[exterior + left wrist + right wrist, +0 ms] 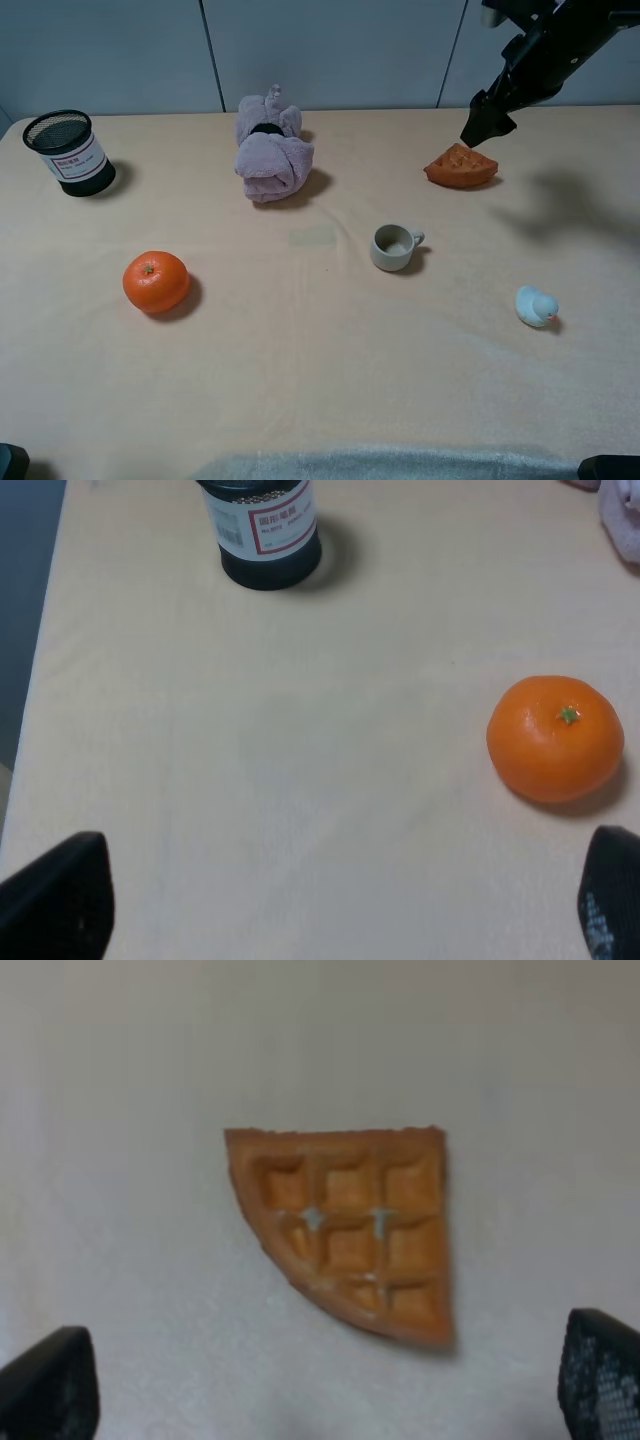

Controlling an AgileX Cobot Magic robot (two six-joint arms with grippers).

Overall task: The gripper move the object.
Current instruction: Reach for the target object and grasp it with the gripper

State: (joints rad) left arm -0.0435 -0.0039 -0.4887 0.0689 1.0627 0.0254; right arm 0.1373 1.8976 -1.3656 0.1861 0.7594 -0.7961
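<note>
On the counter point(320, 380), beyond the small cup point(394, 247) and to its right in the high view, the waffle wedge point(461, 167) lies flat with its grid face up and its long side running across that view. The right gripper point(487, 122) hangs just above and slightly behind it, apart from it, and is plainly the nearer one. In the right wrist view its dark fingers point(48, 1385) are spread wide, with nothing between them, and the wedge sits centred ahead of the gap. The coming move looks like a short drop forward and down, so that the fingers close across the wedge's narrower span. Far left of the cup, the left gripper point(330, 910) is likewise released and empty, near the orange fruit point(156, 281), well away from the wedge.
</note>
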